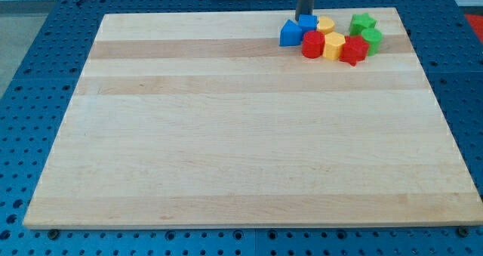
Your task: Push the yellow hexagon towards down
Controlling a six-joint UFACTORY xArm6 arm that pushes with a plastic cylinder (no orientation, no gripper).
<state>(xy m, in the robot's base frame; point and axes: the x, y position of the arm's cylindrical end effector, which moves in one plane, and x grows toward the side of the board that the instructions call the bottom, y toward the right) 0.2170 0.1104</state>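
Block cluster at the far right of the counter [226,150]; rod positioned at the far edge.

The end effector is a plain rod with no jaws, so it grasps nothing; my tip [306,15] stands at the far edge of the counter, at the far side of the blue cube [307,22], contact not discernible. The yellow hexagon [333,46] lies in the near row of the cluster, touching the red block [313,44] on its left and the red star [353,50] on its right. A blue triangular block [290,34] sits at the cluster's left end. A yellow round block [326,24] lies just beyond the hexagon. A green star [362,22] and a second green block [371,38] occupy the right end.
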